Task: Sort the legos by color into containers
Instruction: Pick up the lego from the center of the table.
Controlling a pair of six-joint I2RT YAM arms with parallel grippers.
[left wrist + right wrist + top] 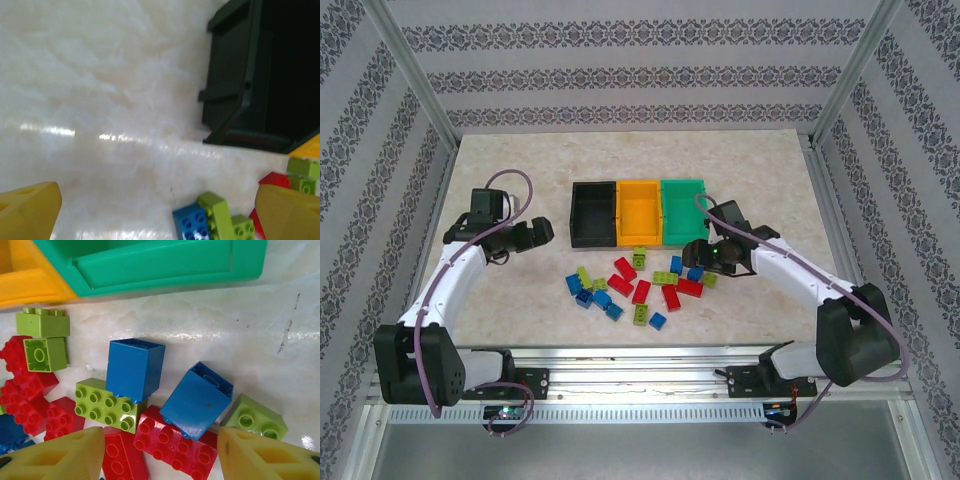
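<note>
Presently, right claw over blue lego.

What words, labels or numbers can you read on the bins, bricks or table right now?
None can be read.
Black bin: a faint reddish streak on its lower edge, too blurred to tell if it is lettering.
Green bin, orange bin and studs of the red brick: no legible marks.

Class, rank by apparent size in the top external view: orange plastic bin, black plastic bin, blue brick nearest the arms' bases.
1. Orange plastic bin and black plastic bin: alike, unranked.
2. Then the blue studded brick.
</note>
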